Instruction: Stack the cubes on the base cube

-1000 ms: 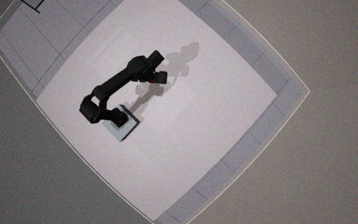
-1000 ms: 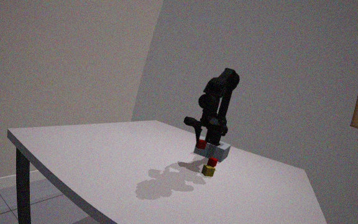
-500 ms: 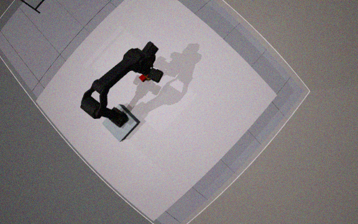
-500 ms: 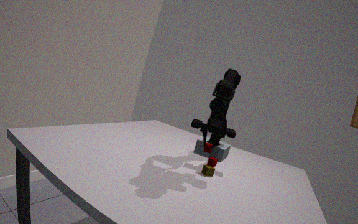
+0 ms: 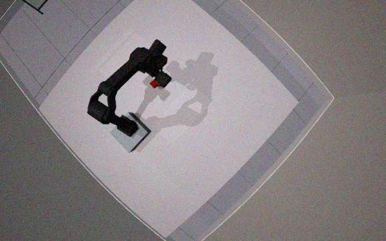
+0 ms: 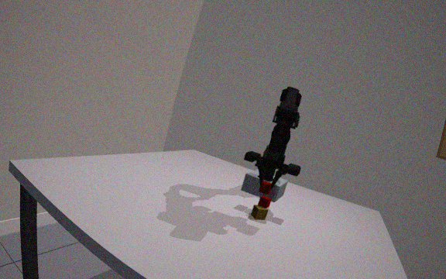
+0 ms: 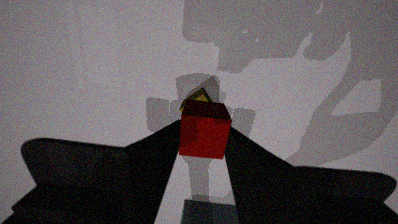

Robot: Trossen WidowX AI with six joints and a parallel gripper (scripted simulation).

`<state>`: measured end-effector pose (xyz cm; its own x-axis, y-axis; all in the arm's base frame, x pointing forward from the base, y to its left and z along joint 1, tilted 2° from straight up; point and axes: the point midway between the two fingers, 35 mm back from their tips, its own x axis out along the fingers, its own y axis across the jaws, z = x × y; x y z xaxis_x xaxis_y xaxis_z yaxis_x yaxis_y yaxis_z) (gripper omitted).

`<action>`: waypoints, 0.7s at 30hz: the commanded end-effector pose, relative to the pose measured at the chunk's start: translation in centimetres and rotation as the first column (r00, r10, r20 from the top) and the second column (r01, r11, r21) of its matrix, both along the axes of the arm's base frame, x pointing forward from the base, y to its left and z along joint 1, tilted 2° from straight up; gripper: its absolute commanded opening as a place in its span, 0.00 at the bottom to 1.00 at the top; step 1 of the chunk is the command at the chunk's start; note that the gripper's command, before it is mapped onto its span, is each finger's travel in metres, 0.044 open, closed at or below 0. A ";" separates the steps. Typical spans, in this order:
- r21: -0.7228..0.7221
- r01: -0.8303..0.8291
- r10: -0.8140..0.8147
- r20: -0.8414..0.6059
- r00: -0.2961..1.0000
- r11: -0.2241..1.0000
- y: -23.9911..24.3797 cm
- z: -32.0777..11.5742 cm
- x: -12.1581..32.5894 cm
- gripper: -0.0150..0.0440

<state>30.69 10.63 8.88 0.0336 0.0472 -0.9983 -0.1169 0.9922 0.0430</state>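
Note:
My gripper (image 6: 266, 184) (image 7: 203, 127) is shut on a red cube (image 6: 265, 187) (image 7: 205, 137), held in the air above the base. The yellow base cube (image 6: 259, 213) (image 7: 202, 97) stands on the table. A second red cube (image 6: 264, 201) sits on top of the base, toward its back right in the exterior view. A visible gap separates it from the held cube above. In the wrist view the held cube hides this second cube and most of the base. In the top view a red cube face (image 5: 153, 84) shows beside a finger; which cube it belongs to is unclear.
A pale grey-blue block (image 5: 122, 138) (image 6: 251, 184) (image 7: 207, 214) lies under the arm's base, behind the cubes in the exterior view. The arm's shadow falls on the white table (image 5: 186, 161) (image 6: 103, 174) around the cubes.

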 end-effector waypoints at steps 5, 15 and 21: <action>-0.003 0.014 -0.014 0.001 1.000 1.000 0.1 -1.9 0.0 0.43; -0.003 0.017 -0.017 0.000 1.000 1.000 0.1 -3.0 0.0 0.43; -0.003 0.017 -0.017 0.001 1.000 1.000 0.1 -3.2 0.0 0.43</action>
<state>30.64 10.81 5.93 0.0330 0.0471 -0.9983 -0.1033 0.9937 0.0435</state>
